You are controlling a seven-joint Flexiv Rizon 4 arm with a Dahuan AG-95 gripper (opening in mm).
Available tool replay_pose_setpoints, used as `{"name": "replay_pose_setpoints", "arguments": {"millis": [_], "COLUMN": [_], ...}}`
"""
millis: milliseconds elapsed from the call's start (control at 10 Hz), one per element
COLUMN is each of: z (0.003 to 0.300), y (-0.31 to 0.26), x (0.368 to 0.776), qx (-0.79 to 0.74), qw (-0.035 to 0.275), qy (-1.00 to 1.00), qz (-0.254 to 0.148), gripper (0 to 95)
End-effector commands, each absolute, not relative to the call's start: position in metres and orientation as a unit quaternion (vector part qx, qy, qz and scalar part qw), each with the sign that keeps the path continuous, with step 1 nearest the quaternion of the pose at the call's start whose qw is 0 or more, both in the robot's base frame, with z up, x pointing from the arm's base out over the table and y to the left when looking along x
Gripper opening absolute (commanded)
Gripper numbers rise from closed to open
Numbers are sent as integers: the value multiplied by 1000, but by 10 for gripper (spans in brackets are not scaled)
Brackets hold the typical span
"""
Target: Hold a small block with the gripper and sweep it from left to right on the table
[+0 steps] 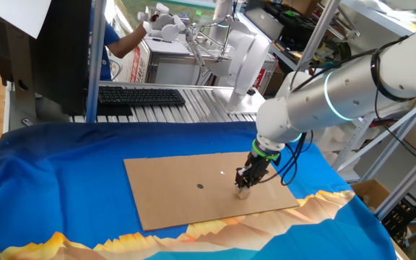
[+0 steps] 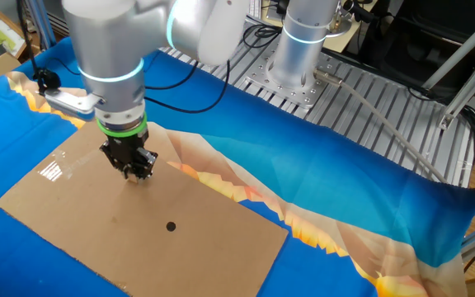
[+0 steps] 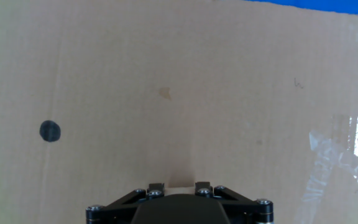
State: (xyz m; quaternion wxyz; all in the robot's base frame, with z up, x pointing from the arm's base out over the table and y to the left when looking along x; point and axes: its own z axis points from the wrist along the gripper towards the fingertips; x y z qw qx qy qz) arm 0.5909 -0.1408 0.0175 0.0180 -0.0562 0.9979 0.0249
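**Gripper holding the small block on the cardboard sheet**

The gripper (image 1: 244, 185) points down at the cardboard sheet (image 1: 179, 189), which lies flat on the table (image 1: 56, 180) draped in blue cloth with an orange-yellow mountain pattern. A green ring (image 1: 269, 150) sits above the black fingers (image 2: 144, 163) on the white arm (image 1: 352, 79). In one fixed view the small block (image 1: 243, 192) shows as a pale cube at the fingertips, touching the cardboard near the sheet's right edge, toward its front right corner. In the hand view the jaws stand narrowly apart with the block's pale top edge (image 3: 180, 184) pinched between them. A dark round dot (image 1: 200, 186) marks the sheet near its middle, well apart from the block. A strip of clear tape (image 3: 347, 152) shines on the cardboard beside the gripper. Behind the table's far edge a black keyboard (image 1: 139, 95) rests on a grey slatted bench (image 1: 208, 108).
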Motion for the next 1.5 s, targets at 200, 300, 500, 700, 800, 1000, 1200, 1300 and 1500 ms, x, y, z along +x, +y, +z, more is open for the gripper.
{"name": "replay_pose_setpoints", "arguments": {"millis": [200, 300, 500, 700, 800, 1000, 1200, 1300, 1500], "z": [16, 17, 16, 16, 15, 15, 14, 13, 13], "y": [-138, -136, -136, -136, -136, -136, -136, -136, -136], "x": [589, 588, 589, 589, 589, 589, 589, 590, 590], "qx": [-44, -45, -39, -36, -36, -35, -37, -39, -39], "qw": [16, 27, 28, 30, 29, 27, 26, 25, 24], "qy": [999, 999, 999, 999, 999, 999, 999, 999, 999], "qz": [15, -14, -12, -11, -10, -8, -6, -5, -5], "gripper": [190, 190, 380, 570, 570, 570, 380, 380, 380]}}
